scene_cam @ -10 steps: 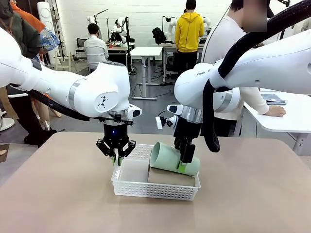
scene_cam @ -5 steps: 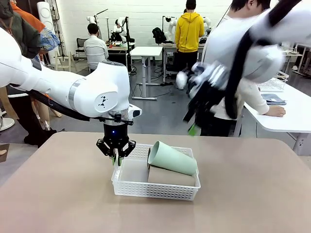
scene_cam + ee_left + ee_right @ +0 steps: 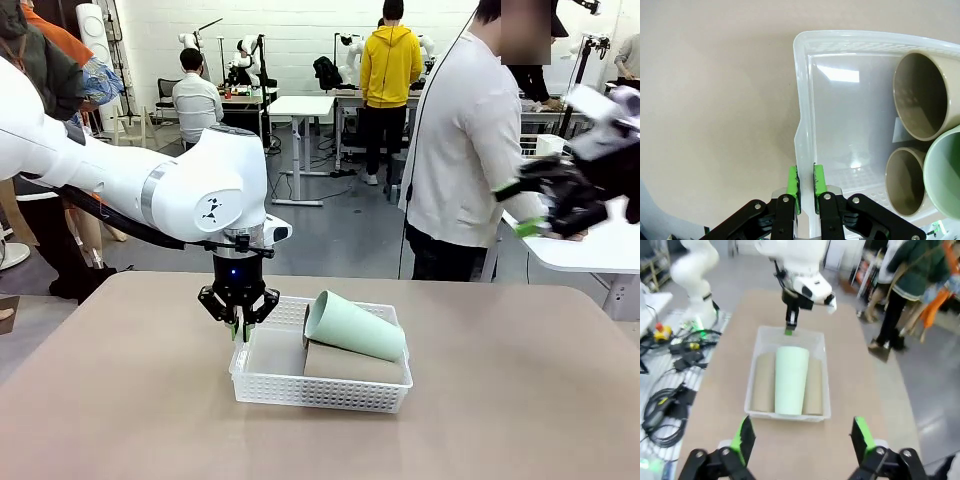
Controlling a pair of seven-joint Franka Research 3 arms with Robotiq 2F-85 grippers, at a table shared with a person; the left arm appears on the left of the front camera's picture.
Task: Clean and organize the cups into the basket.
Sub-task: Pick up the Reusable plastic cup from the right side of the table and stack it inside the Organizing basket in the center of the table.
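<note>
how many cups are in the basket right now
3. Two brown cups lie side by side on the floor of the basket: one on one side, one on the other. The mint-green cup lies on top between them. More could be hidden underneath.

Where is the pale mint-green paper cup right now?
In the front view, the pale mint-green paper cup lies on its side in the white lattice-mesh plastic basket, resting on top of the brown kraft paper cups.
</note>
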